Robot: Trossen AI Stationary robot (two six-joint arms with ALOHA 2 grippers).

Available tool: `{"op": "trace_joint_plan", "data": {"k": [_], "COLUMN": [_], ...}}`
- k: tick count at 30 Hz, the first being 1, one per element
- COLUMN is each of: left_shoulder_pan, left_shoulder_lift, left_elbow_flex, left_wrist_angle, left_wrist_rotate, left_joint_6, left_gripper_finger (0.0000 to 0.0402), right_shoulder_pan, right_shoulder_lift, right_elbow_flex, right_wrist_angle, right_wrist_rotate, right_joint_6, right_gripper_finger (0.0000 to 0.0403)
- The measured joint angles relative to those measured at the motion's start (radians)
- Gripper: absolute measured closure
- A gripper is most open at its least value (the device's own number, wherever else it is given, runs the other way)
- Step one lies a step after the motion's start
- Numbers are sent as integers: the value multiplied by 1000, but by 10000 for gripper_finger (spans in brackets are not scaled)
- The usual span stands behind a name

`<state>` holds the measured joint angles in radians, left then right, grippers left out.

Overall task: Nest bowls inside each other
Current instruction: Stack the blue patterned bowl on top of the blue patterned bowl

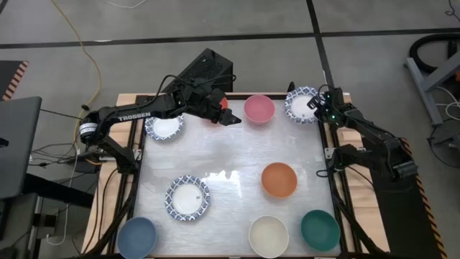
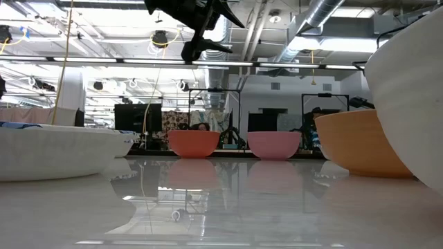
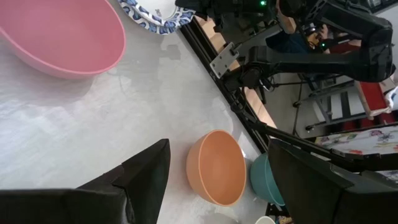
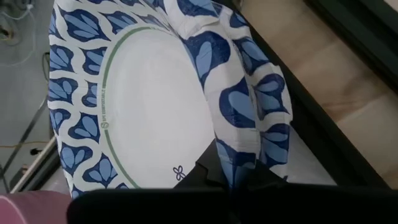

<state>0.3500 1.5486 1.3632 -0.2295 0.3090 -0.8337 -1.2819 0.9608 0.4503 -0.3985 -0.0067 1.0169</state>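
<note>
1. High view: the left gripper [image 1: 228, 117] hung over the table's far edge at about 12 o'clock, just left of the pink bowl [image 1: 259, 108], its jaws spread wide and holding nothing. A red bowl [image 1: 223, 103] peeked out from under that arm. The right gripper [image 1: 315, 103] sat at about 1 o'clock, at the right rim of a blue-patterned bowl [image 1: 300, 105]. A second patterned bowl [image 1: 164, 127] lay at 10 o'clock and a third [image 1: 188, 198] at 7 o'clock. The orange bowl [image 1: 279, 180] stood at 4 o'clock, the teal bowl [image 1: 320, 230] and cream bowl [image 1: 269, 236] at 5 o'clock on the near edge, and the blue bowl [image 1: 136, 237] at the near left corner.

2. Low view: the left gripper [image 2: 201, 31] hung high above the table. Far across stood the red bowl [image 2: 194, 143] and pink bowl [image 2: 274, 144], near each other but apart. The orange bowl [image 2: 360, 142] loomed at 3 o'clock.

3. Left wrist view: the left arm's fingers [image 3: 146, 177] stood wide apart with nothing held between them. The orange bowl [image 3: 216, 167], teal bowl [image 3: 266, 180] and pink bowl [image 3: 59, 36] showed beyond.

4. Right wrist view: the right gripper [image 4: 233, 177] was clamped on the rim of the patterned bowl [image 4: 149, 106], and the rim was creased upward where it pinched.
</note>
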Motion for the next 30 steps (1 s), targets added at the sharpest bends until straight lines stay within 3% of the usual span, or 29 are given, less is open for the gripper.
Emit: {"op": "trace_joint_plan", "data": {"k": [19,30], "left_shoulder_pan": [0,0], "left_shoulder_lift": [0,0], "left_elbow_flex": [0,0], "left_wrist_angle": [0,-1], "left_wrist_rotate": [0,-1], "left_joint_6": [0,0], "left_gripper_finger": [143,143], "right_shoulder_pan": [6,6], "right_shoulder_lift": [8,4], "right_elbow_flex": [0,0], "right_wrist_angle": [-8,-8], "right_wrist_rotate": [11,10], "right_joint_6": [-2,-31], "right_gripper_finger": [324,206]}}
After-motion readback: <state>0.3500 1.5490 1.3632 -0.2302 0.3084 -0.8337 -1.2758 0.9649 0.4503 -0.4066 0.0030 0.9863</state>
